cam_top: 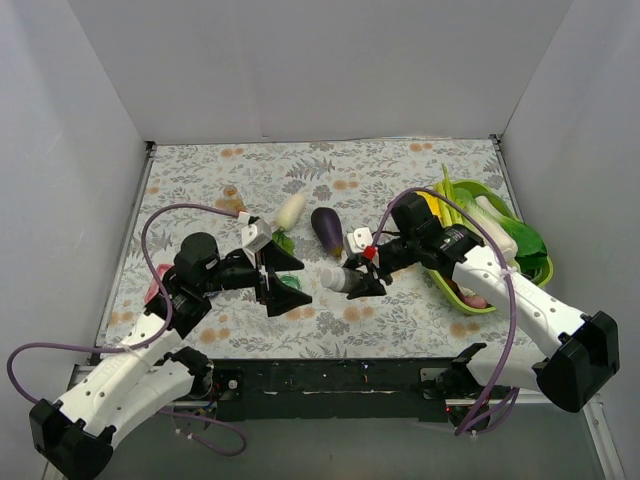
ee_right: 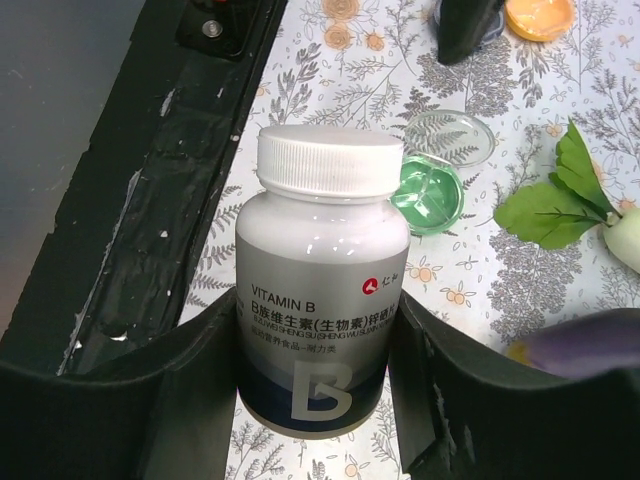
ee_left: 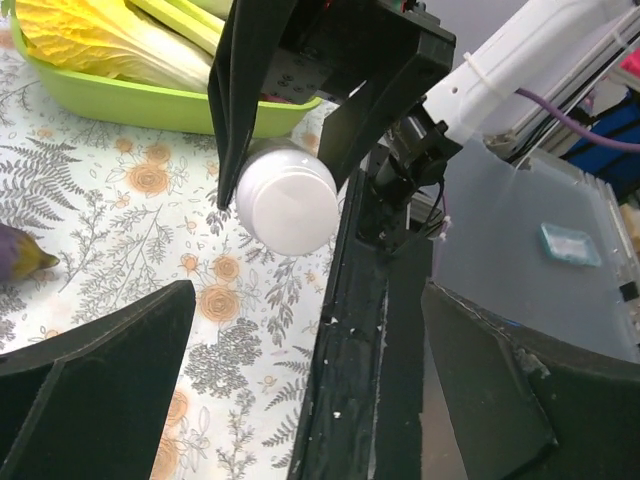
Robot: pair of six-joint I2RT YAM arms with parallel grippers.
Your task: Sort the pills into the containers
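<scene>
Right hand (cam_top: pixel 365 272) pinches the vitamin bottle (ee_right: pixel 325 300) sideways, cap (ee_left: pixel 290 205) on, facing the wide-spread left hand (cam_top: pixel 288 278), guessing for unscrewing.

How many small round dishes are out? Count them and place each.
4: green dish beside the vitamin B bottle, clear-looking dish just beyond it, orange dish farther off, bluish dish beside the orange one. More may be hidden.

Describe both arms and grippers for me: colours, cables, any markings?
The left arm and right arm match: white shells, black joints and bases, a purple cable looping along each. The left gripper and right gripper have black wedge-shaped fingers and a white block at the wrist; the right's shows a small red mark.
</scene>
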